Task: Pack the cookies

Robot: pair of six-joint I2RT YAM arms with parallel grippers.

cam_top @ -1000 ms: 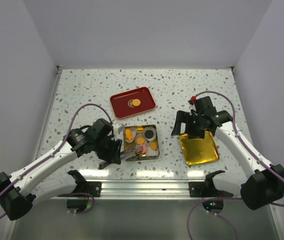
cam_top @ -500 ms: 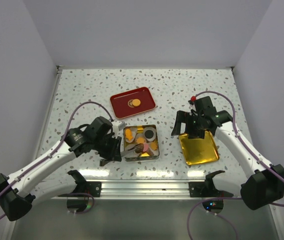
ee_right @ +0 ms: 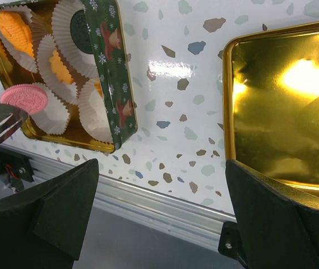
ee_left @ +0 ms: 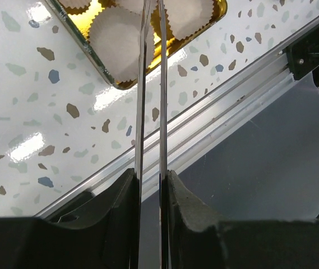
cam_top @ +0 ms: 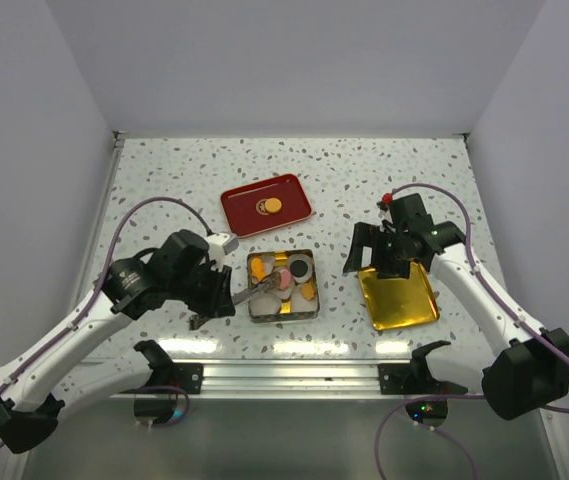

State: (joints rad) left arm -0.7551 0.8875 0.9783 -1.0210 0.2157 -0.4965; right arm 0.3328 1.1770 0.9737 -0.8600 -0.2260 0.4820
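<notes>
My left gripper is shut on metal tongs, whose blades run up the left wrist view. The tong tips hold a pink cookie over the middle of the open tin; it also shows in the right wrist view. In the tin, orange cookies and a dark cookie sit in white paper cups. One orange cookie lies on the red tray. My right gripper is open and empty between the tin and the gold lid.
The gold lid lies upside down right of the tin, also in the right wrist view. The tin's green patterned wall faces the right gripper. An aluminium rail runs along the table's near edge.
My left arm lifted; the tongs' tips rose from the tin's near part to its middle, with the pink cookie in them. The right arm has not moved.
</notes>
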